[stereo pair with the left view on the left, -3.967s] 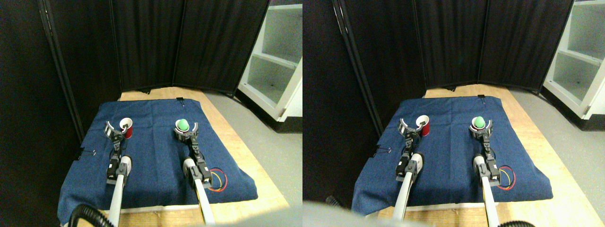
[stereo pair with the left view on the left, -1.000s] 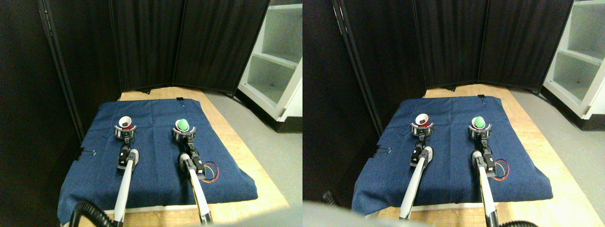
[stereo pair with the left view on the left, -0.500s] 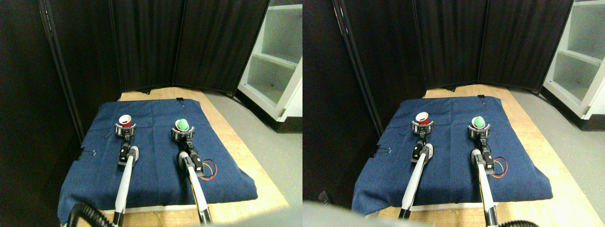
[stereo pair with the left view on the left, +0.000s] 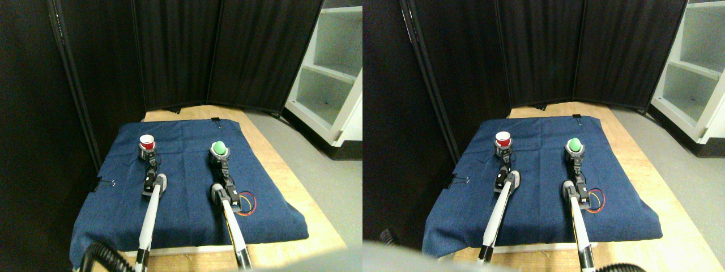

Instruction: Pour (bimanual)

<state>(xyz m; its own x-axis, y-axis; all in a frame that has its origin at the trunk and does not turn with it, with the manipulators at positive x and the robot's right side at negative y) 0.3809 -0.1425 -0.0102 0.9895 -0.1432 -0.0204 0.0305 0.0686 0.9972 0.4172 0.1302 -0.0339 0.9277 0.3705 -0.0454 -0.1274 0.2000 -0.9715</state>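
On the blue cloth (stereo pair with the left view on the left: 187,187) a red cup (stereo pair with the left view on the left: 146,140) with a white inside stands upright at the far left. My left gripper (stereo pair with the left view on the left: 147,151) is shut on its lower part. To the right, a green ball (stereo pair with the left view on the left: 218,147) sits in the mouth of a second cup. That cup's body is mostly hidden by my right gripper (stereo pair with the left view on the left: 218,156), which is shut on it. Both pale arms reach forward from the bottom of the picture, roughly parallel, with a wide gap of cloth between the two cups.
The cloth covers a wooden table (stereo pair with the left view on the left: 272,164). Red and yellow wires (stereo pair with the left view on the left: 247,204) loop beside the right arm. A binder clip (stereo pair with the left view on the left: 105,183) holds the cloth's left edge. Black screens (stereo pair with the left view on the left: 226,51) stand behind, and a white shelf unit (stereo pair with the left view on the left: 331,85) is on the floor at the right.
Four seconds ago the left gripper stood open beside the red cup. It then moved around the cup. Both grippers' jaws have since narrowed onto their cups and moved slightly farther up the picture.
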